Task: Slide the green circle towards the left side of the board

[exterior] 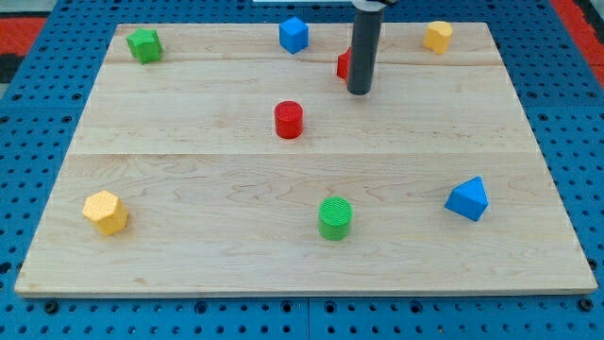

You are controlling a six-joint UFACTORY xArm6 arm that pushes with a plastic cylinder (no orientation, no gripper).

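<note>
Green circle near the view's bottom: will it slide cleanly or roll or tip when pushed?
The green circle stands upright on a flat end, squat, so it probably slides without tipping. Its round side may let it slip off an off-centre push. My tip is far from it.

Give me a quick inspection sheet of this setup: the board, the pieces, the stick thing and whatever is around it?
Surface: pale wooden board, lying flat on a blue perforated base.
Job's things: green circle near the view's bottom centre, standing free of other blocks.
Clutter: red cylinder mid-board; green star-like block top left; blue cube top centre; yellow block top right; yellow hexagon block bottom left; blue wedge-like block bottom right; red block partly hidden behind the rod.
Tool: none; my tip sits beside that red block, far above the green circle in the view.
Cables: nothing seen.
Surroundings: red strip at the top right corner.
</note>
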